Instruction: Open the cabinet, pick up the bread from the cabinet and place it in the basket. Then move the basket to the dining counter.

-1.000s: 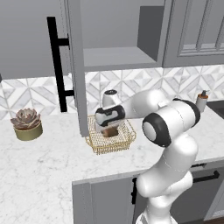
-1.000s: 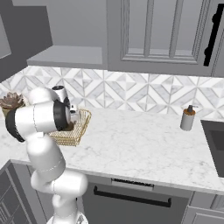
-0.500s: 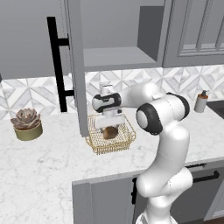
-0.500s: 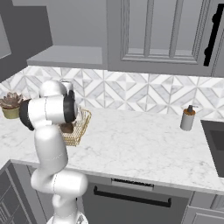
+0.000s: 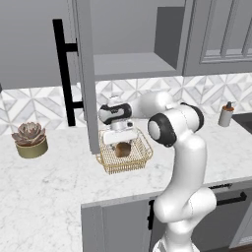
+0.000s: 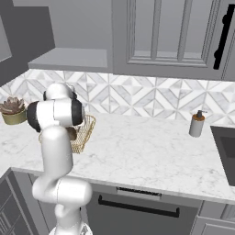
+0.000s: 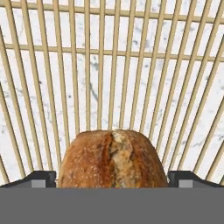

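The golden-brown bread (image 5: 122, 149) lies in the gold wire basket (image 5: 141, 156) on the marble worktop below the cabinet. My gripper (image 5: 121, 134) hangs just over it, open, pointing down. Seen from the hand, the bread (image 7: 113, 157) sits on the basket wires (image 7: 109, 65), and the gripper (image 7: 113, 179) has a fingertip (image 7: 41, 178) on either side, apart from it. The cabinet door (image 5: 86, 78) stands swung open with its black handle (image 5: 61, 74) to the left, showing a bare shelf (image 5: 133, 64). From the right, my arm covers most of the basket (image 6: 86, 131). The dining counter is out of view.
A potted succulent (image 5: 30, 140) stands left of the basket, and a soap dispenser (image 5: 226, 115) stands far right by the dark sink edge (image 6: 227, 151). The open door's edge hangs close to the basket's left side. A shut barred cabinet (image 6: 156, 32) is on the right.
The arm has changed posture, its elbow swinging up and the forearm levelling. The hand stays over the basket with jaws open. The bread lies still in the basket.
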Tool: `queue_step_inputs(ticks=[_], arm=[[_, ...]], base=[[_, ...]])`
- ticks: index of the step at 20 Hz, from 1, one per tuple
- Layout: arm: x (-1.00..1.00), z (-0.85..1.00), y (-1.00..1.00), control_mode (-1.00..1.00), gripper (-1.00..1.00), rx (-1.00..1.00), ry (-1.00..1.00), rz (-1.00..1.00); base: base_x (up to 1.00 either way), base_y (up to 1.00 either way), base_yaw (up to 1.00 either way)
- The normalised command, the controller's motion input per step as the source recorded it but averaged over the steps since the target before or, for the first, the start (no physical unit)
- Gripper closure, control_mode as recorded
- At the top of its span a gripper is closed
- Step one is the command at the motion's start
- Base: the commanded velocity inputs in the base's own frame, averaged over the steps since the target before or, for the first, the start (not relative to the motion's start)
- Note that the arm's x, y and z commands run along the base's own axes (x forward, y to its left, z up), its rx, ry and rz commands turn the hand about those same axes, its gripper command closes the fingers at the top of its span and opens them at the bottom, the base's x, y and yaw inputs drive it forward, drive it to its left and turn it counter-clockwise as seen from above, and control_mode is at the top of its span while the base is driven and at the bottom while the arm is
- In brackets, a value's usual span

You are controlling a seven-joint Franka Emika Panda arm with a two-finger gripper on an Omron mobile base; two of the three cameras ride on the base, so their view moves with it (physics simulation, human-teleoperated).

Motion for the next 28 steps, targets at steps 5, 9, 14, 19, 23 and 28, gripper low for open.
queue_step_inputs(ticks=[5, 9, 14, 19, 23, 28], arm=[[0.41, -0.86, 0.27, -1.00, -1.00, -0.15, -0.10, -0.10], [0.58, -0.91, 0.34, -1.00, -1.00, -0.13, -0.29, -0.02], [-0.39, -0.05, 0.07, -1.00, -1.00, 0.06, -0.38, -0.04], [-0.57, 0.00, -0.02, -1.00, -1.00, 0.21, -0.30, -0.07], [-0.46, 0.39, -0.33, -1.00, -1.00, 0.26, -0.16, -0.08], [-0.42, 0.77, -0.44, -1.00, -1.00, 0.16, -0.14, -0.05]], base=[[0.00, 0.00, 0.00], [0.00, 0.00, 0.00], [0.00, 0.00, 0.00], [0.00, 0.00, 0.00], [0.00, 0.00, 0.00], [0.00, 0.00, 0.00]])
